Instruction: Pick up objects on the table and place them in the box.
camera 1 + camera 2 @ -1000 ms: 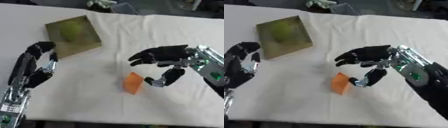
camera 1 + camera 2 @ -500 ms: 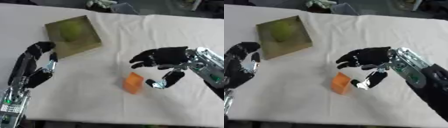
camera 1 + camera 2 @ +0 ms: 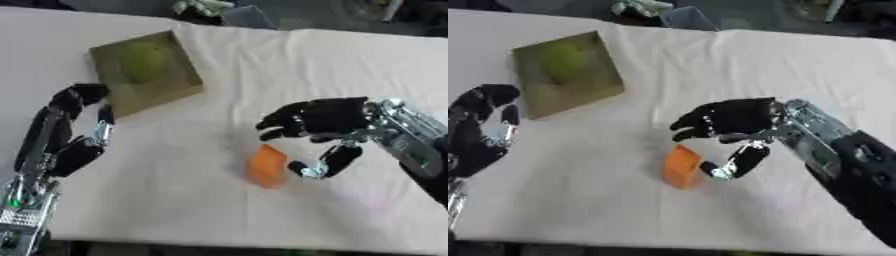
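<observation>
Orange block (image 3: 266, 166) lies mid-counter (image 3: 175, 200), long axis running near to far, slightly tilted. Right hand (image 3: 317, 121) spread around it, thumb beside it. Left hand (image 3: 68, 135) idle, relaxed, near the box (image 3: 147, 72).

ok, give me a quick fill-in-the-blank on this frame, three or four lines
The right hand hovers beside the ____ block.
The box already holds a round ____ object.
The left hand rests just ____ the box, holding nothing.

Missing words: orange; green; outside
</observation>
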